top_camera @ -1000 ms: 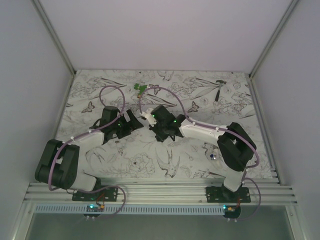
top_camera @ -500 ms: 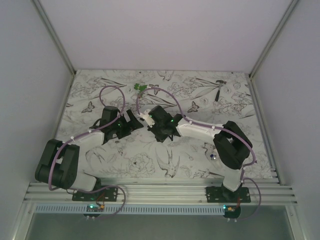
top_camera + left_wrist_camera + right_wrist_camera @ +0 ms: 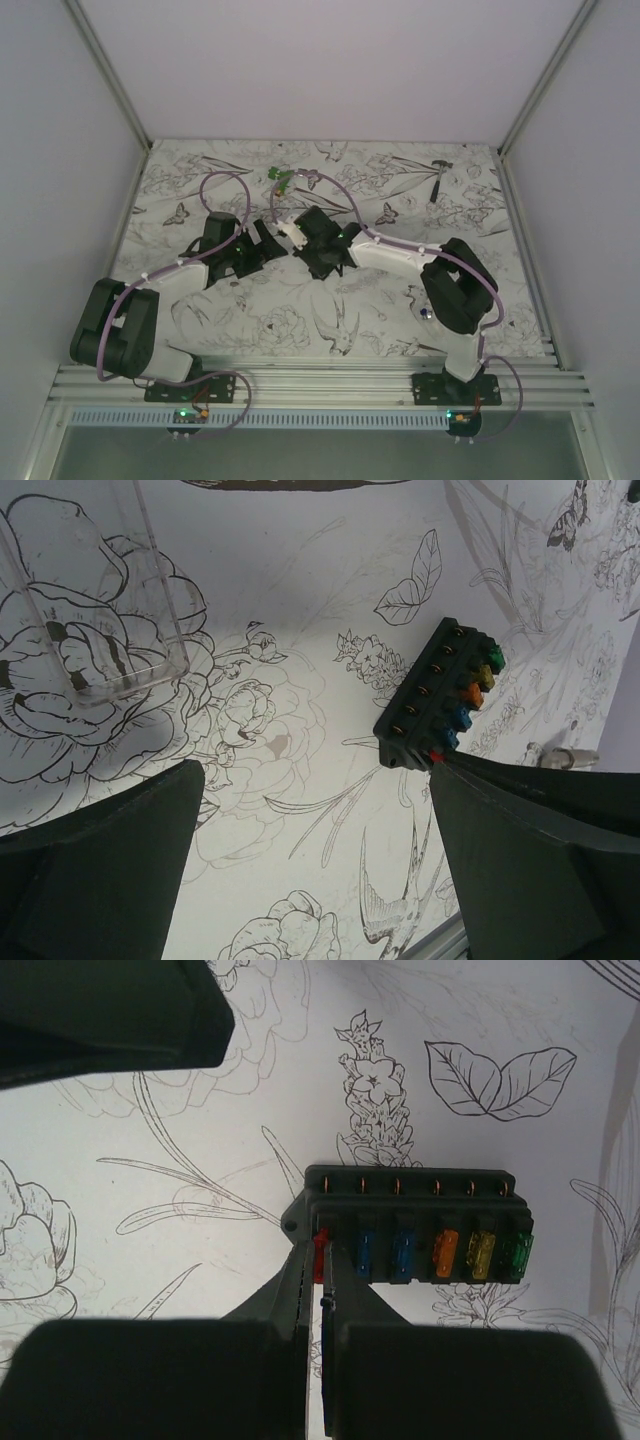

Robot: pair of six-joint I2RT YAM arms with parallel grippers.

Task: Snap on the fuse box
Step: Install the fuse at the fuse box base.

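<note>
While the right gripper (image 3: 322,1295), clamped shut, rests its tips on the red fuse (image 3: 321,1250) at the left end of the fuse box (image 3: 415,1222), mid-frame in its wrist view, the left gripper (image 3: 312,770) hangs spread wide and empty. A clear cover (image 3: 95,600) lies upper left. Seating appears under way; next comes a square, firm push.

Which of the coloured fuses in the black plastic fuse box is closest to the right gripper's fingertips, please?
The red fuse at the row's end; the shut right gripper points at it alone.
</note>
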